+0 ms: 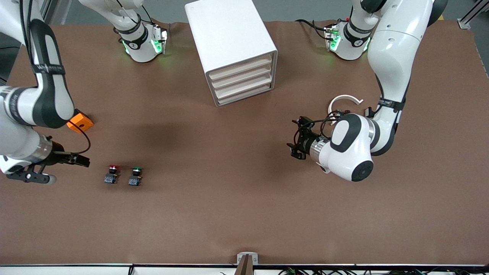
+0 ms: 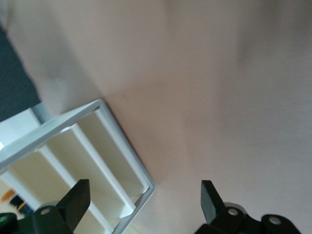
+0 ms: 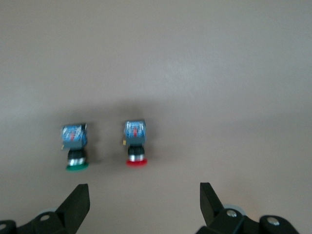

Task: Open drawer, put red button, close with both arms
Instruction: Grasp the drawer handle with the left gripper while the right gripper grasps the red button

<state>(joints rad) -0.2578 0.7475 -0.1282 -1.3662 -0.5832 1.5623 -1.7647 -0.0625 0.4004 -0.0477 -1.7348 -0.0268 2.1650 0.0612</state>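
Observation:
The white cabinet (image 1: 229, 42) stands at the back middle of the table. Its four cream-fronted drawers (image 1: 242, 81) are all pushed in, and nothing shows which one is the task's drawer. The red button (image 1: 112, 173) lies toward the right arm's end, with a green button (image 1: 135, 176) beside it. My right gripper (image 1: 85, 160) hangs open and empty high over the table, a short way from the red button (image 3: 135, 144); in its wrist view (image 3: 144, 197) both buttons lie ahead of the fingertips. My left gripper (image 1: 295, 136) is open and empty, apart from the cabinet (image 2: 73, 161), with its corner showing between the fingers (image 2: 78, 197).
An orange cube (image 1: 80, 123) with a hole lies beside the right arm's forearm, farther from the front camera than the buttons. The left arm's elbow (image 1: 353, 149) bulks over the table toward its own end. Brown tabletop (image 1: 214, 198) spreads between the buttons and the left gripper.

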